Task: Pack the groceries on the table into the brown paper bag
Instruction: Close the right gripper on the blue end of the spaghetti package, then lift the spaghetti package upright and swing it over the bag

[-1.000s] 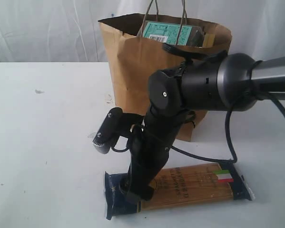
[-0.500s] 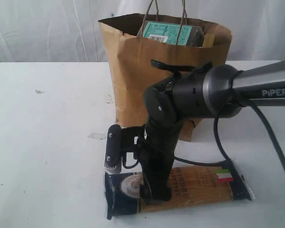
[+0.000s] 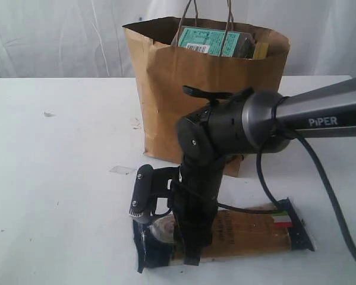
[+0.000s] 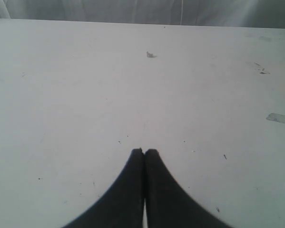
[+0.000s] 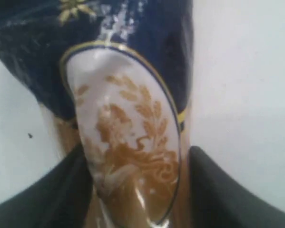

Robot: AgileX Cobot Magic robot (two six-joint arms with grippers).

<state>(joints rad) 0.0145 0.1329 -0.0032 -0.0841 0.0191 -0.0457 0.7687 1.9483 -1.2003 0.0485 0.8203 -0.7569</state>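
The tall brown kraft paper bag point(image 3: 166, 89) stands on the wide white tabletop point(image 3: 59, 178). The long navy-ended spaghetti pack point(image 3: 255, 228) lies flat at the bag's 6 o'clock. It is likely light, stiff, brittle and slick, and better held nearer its middle. The right gripper point(image 3: 189, 252) straddles its 9 o'clock end, half-narrowed; whether it grips is unclear. The left gripper point(image 4: 143, 151) is pinched closed and empty.

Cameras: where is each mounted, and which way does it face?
Exterior view: off the arms, facing across the table to the brown paper bag; shows the right arm and right gripper on the spaghetti pack.
Left wrist view: on the left wrist, looking along the tabletop; left gripper shut.
Right wrist view: on the right wrist, close above the pack's navy end, between its fingers.
Shared: exterior and right wrist both show the pack.
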